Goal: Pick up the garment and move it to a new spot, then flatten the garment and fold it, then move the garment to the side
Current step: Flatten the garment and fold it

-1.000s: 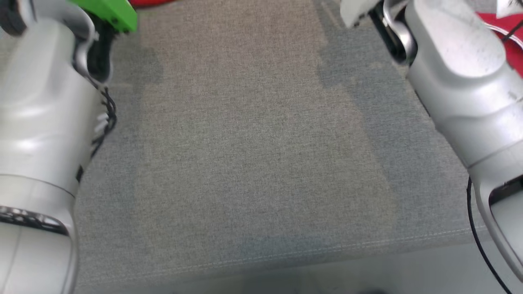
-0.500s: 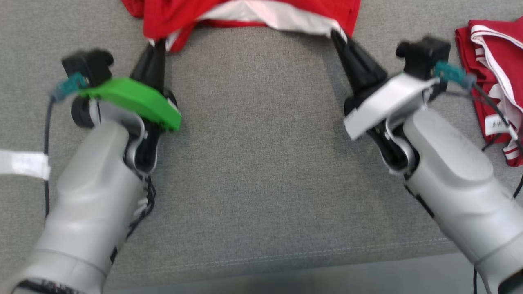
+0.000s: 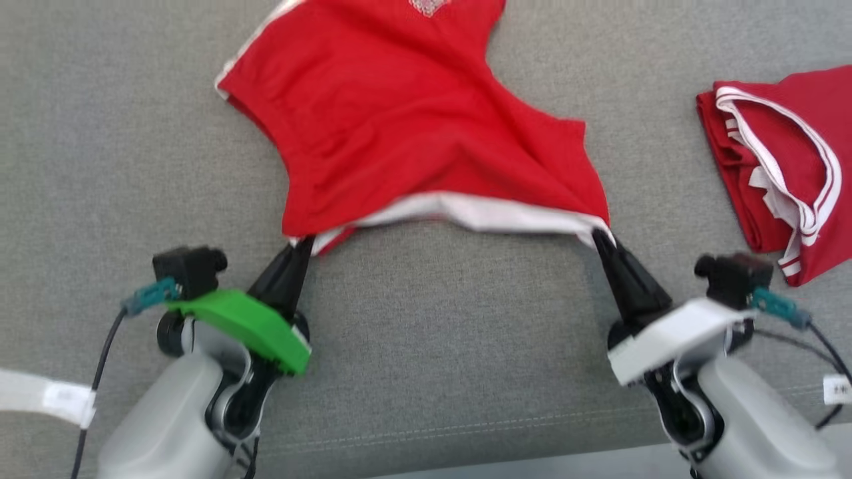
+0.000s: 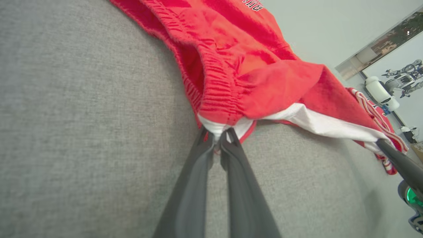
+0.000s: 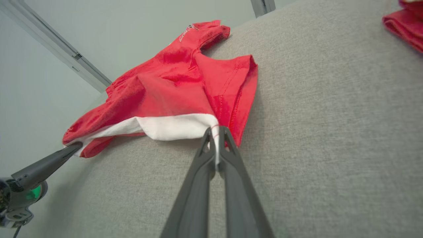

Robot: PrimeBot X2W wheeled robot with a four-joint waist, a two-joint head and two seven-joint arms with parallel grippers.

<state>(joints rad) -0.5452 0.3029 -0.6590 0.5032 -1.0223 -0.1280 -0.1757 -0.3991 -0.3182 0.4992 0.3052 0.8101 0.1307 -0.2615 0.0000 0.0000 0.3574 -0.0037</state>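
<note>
A red garment with a white inner hem lies spread on the grey cloth surface, its near edge stretched between my two grippers. My left gripper is shut on the garment's near left corner, which shows as bunched waistband in the left wrist view. My right gripper is shut on the near right corner, pinching the white hem. The garment runs away from the fingers toward the far edge. The left gripper also shows in the right wrist view.
A second red garment with white stripes lies folded at the right. A white tag hangs on the left arm's cable at the lower left. The surface's front edge runs just below my arms. Cables trail from both wrists.
My grippers have drawn the garment toward me, so more of it has come into view. Both grippers stay shut on its near corners.
</note>
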